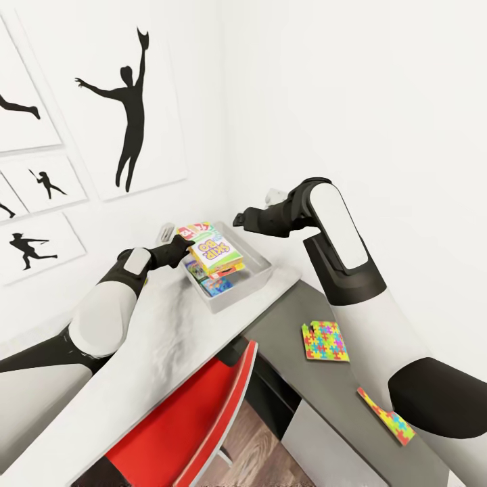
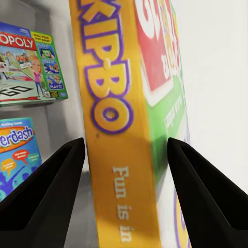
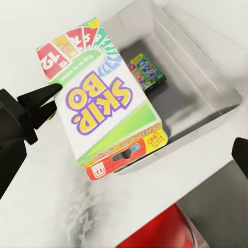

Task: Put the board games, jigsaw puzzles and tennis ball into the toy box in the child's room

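one white-and-orange skip-bo board game box (image 1: 213, 251) is tilted over the shallow light grey toy box (image 1: 260, 270) on the pale mottled table (image 1: 145, 358), the left gripper (image 1: 181, 247) clamped on its edge. two more game boxes (image 2: 28, 64) lie inside. the right gripper (image 1: 238, 219) hovers above; whether it is parted or closed, i cannot tell. two multicoloured jigsaw puzzles (image 1: 325, 341) lie on the dark cabinet top (image 1: 297, 318).

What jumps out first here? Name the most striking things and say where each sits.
The Skip-Bo game box stands out, held by the left gripper over the far left part of the grey toy box, which already holds two board games. Two bright jigsaw puzzles lie on the dark grey cabinet top to the right. Black baseball-player silhouettes mark the wall, and a red chair is tucked under the table.
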Available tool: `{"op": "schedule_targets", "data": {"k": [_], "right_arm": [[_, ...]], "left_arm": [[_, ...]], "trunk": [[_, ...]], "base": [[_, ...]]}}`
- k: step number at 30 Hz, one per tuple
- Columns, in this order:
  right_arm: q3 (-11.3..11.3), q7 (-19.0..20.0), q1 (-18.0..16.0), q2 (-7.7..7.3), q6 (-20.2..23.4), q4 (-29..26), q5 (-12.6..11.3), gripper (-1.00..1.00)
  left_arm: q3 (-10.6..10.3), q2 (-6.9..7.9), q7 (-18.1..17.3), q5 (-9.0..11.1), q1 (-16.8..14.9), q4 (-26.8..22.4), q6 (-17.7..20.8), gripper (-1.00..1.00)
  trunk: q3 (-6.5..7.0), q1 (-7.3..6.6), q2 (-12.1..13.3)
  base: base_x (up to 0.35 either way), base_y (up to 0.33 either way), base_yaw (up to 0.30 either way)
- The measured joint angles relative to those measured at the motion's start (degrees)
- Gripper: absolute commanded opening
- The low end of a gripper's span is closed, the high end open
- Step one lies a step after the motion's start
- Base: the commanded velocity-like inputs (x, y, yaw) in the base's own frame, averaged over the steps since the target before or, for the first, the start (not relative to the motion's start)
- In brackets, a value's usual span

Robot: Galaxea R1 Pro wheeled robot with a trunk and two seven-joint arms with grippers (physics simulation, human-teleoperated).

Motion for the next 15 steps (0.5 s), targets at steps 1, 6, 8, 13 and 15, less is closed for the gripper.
{"op": "schedule_targets", "data": {"k": [1,6,8,13,15], "right_arm": [[0.03,0.00,0.00,-0.01,0.00,0.00,-0.01,1.00],[0.10,0.00,0.02,-0.03,0.00,-0.04,-0.08,1.00],[0.13,0.01,0.02,-0.04,0.00,-0.06,-0.12,1.00],[0.14,0.03,0.09,-0.05,0.00,-0.20,-0.14,1.00],[0.14,0.07,0.10,-0.05,0.00,-0.23,-0.14,1.00]], "left_arm": [[-0.08,0.01,0.00,0.00,0.00,-0.02,-0.03,-1.00],[-0.65,0.09,0.00,-0.04,0.00,-0.10,-0.55,-1.00],[-0.79,0.08,0.01,0.17,-0.24,-0.17,-1.00,-1.00],[-0.95,-0.02,0.01,0.04,-1.09,-0.13,-1.86,-1.00],[-0.98,-0.03,0.01,0.02,-1.22,-0.14,-2.07,-1.00]], "trunk": [[-0.09,0.00,0.00],[-0.57,0.00,0.00],[-0.75,0.00,0.00],[-1.23,0.00,0.00],[-1.42,0.00,0.00]], "base": [[0.000,0.000,0.000],[0.000,0.000,0.000],[0.000,0.000,0.000],[0.000,0.000,0.000],[0.000,0.000,0.000]]}}
